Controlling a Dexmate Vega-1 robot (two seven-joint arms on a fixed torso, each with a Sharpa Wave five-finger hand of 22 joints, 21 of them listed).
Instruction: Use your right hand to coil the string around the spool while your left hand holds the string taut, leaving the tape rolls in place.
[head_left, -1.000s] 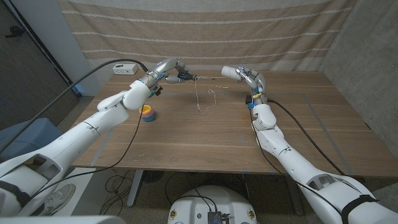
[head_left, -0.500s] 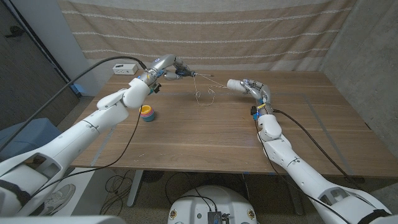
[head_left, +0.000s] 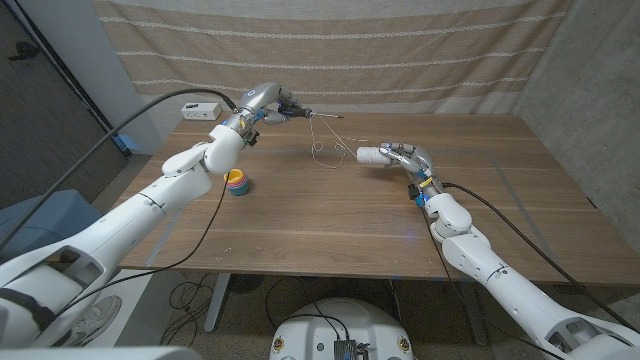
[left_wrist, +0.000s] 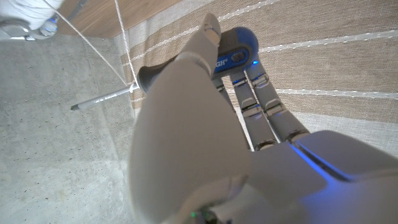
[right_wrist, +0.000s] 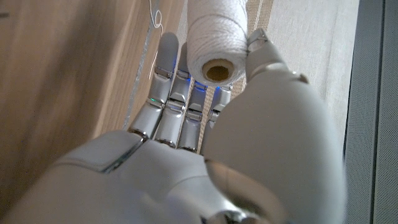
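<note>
One stack of tape rolls (head_left: 236, 181), bright colours, sits on the table (head_left: 330, 230) at the left. Left hand (head_left: 277, 111) is raised over the far edge, gripping a screwdriver with the white string (head_left: 322, 148) hanging off it in loose loops. Right hand (head_left: 404, 156) grips one white spool (head_left: 371, 155), held sideways above the table.

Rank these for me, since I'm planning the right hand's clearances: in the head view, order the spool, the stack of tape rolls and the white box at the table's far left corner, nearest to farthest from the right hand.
1. Spool: held in the right hand, pointing toward the left hand's side.
2. Stack of tape rolls: on the table's left part, beside the left arm.
3. White box: far left corner.
</note>
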